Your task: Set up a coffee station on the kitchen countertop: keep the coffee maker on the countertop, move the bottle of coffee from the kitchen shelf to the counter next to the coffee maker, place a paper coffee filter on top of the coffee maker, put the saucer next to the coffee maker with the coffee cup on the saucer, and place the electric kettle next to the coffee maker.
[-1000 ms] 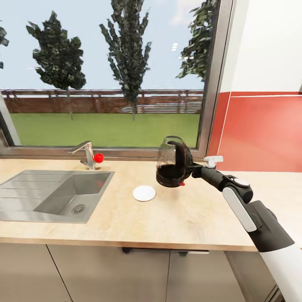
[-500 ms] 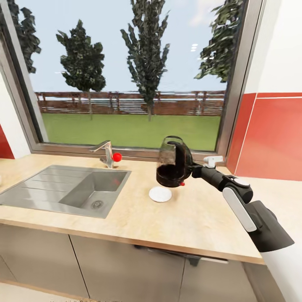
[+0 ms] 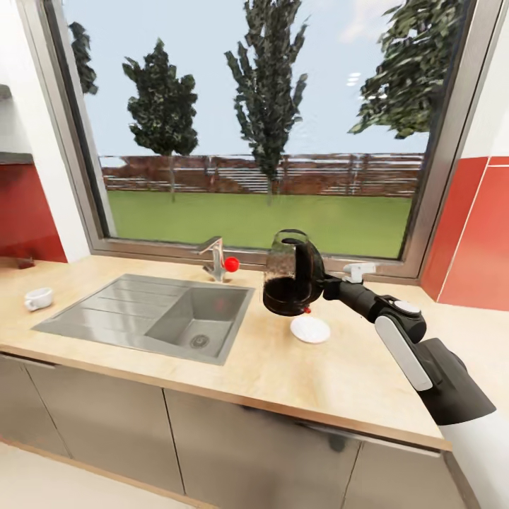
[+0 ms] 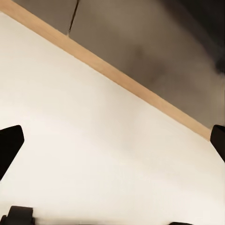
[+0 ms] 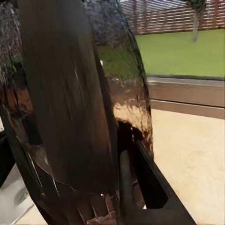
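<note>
A wide window looks over grass and trees behind the light tan tabletop, which carries a steel sink with a red-knobbed tap. The right gripper fingers are clamped on the handle of the electric kettle, held in the air beside the sink, above the tabletop, with the saucer lying on the tabletop just below it and the coffee cup well apart on the sink's far side. The left gripper hangs over pale floor with its dark fingers spread wide and nothing between them.
</note>
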### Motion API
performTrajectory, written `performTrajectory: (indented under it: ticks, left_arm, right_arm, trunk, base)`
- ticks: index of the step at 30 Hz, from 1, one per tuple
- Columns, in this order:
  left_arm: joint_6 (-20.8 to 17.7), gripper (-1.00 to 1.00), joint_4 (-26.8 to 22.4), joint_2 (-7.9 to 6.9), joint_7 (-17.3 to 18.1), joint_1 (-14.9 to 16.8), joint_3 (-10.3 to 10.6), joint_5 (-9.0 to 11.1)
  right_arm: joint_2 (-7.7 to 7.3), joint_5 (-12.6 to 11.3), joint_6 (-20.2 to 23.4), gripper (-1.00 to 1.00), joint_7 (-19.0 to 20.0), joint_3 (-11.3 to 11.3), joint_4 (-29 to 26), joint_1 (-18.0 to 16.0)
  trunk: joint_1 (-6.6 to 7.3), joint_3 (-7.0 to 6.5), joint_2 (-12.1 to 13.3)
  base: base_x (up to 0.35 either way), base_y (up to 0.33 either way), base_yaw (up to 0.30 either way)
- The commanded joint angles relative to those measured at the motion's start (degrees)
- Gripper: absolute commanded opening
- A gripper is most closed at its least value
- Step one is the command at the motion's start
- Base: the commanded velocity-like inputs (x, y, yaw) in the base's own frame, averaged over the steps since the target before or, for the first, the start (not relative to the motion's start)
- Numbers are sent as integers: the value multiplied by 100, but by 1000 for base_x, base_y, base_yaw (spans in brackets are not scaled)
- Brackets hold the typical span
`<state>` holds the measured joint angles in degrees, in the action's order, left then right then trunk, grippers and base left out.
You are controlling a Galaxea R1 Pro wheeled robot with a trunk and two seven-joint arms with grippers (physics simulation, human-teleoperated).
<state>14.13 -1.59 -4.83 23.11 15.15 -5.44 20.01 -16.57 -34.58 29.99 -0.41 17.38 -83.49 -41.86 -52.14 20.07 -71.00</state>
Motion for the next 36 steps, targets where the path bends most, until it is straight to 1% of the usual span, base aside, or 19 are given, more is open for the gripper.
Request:
performTrajectory:
  ticks: [1, 7, 36]
  left_arm:
    - [5, 100, 10, 0, 35, 6, -68, -5]
    - [4, 100, 10, -2, 35, 6, -95, -6]
    - [3, 100, 7, -15, 35, 6, -97, -5]
  right_arm:
    - [-4, -13, 24, -100, -3, 2, -9, -7]
    - [-4, -13, 24, -100, -3, 2, -5, -7]
    - [-4, -13, 16, -100, -3, 11, 17, -7]
  trunk:
    - [0, 7, -5]
    - [0, 7, -5]
    - [0, 7, -5]
  base:
    - [0, 306, 258]
    - [0, 307, 266]
    - [0, 310, 268]
